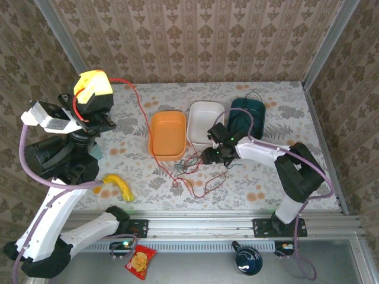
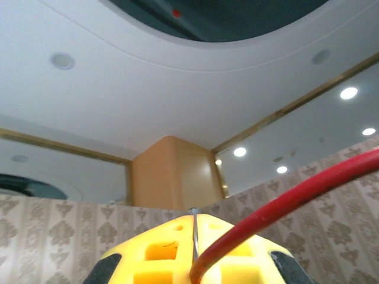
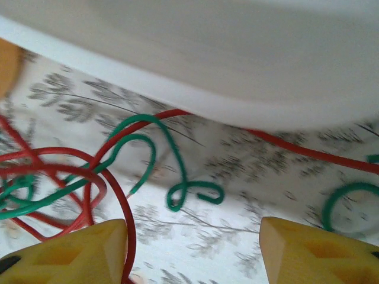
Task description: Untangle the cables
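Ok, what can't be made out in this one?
- Top view: the tangle is too small to tell which cable crosses which.
- Right wrist view: the blurred white bin hides where the red cable runs on.
- Left wrist view: the bottom edge cuts off most of the left pincer holding that cable.

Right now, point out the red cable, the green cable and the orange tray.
red cable (image 2: 308, 189), left wrist view, its thick near stretch.
green cable (image 3: 142, 118), right wrist view, top of its arch.
orange tray (image 1: 169, 135), top external view, bare floor.
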You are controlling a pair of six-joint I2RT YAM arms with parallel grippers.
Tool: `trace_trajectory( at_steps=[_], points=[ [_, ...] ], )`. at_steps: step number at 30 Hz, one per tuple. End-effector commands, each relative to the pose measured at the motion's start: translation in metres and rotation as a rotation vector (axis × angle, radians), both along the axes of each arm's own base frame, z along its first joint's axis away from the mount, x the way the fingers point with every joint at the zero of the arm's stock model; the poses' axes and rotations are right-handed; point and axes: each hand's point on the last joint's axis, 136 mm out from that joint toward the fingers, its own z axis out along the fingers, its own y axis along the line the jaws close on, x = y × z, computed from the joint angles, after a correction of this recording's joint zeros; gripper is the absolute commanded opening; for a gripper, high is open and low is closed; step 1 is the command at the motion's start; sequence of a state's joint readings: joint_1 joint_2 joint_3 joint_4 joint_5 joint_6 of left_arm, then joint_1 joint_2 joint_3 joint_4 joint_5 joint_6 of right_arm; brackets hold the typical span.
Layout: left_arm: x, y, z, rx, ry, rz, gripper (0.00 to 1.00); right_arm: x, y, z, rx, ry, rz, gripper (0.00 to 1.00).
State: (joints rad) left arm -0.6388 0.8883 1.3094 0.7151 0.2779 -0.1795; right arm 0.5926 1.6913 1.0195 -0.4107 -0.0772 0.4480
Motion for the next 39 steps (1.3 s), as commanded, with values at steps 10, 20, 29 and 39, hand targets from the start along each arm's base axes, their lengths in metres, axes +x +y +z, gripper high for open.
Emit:
trace_trajectory(
  at_steps=[10, 20, 29, 39],
  points=[
    [0.092, 0.007, -0.008, -0.033, 0.245, 0.248, 0.0, -0.002, 0.001, 0.08, 0.208, -0.217, 0.013, 0.61],
    [0.204, 0.011, -0.106, 0.102, 0.557, 0.409, 0.0, -0.006, -0.009, 0.107, 0.192, -0.276, 0.021, 0.61],
    [0.278, -0.017, -0.315, 0.28, 1.076, 0.322, 0.0, -0.007, -0.015, 0.111, 0.177, -0.291, 0.016, 0.62],
    [0.293, -0.063, -0.443, 0.399, 1.319, 0.201, 0.0, 0.0, -0.017, 0.118, 0.165, -0.315, -0.001, 0.62]
  ],
)
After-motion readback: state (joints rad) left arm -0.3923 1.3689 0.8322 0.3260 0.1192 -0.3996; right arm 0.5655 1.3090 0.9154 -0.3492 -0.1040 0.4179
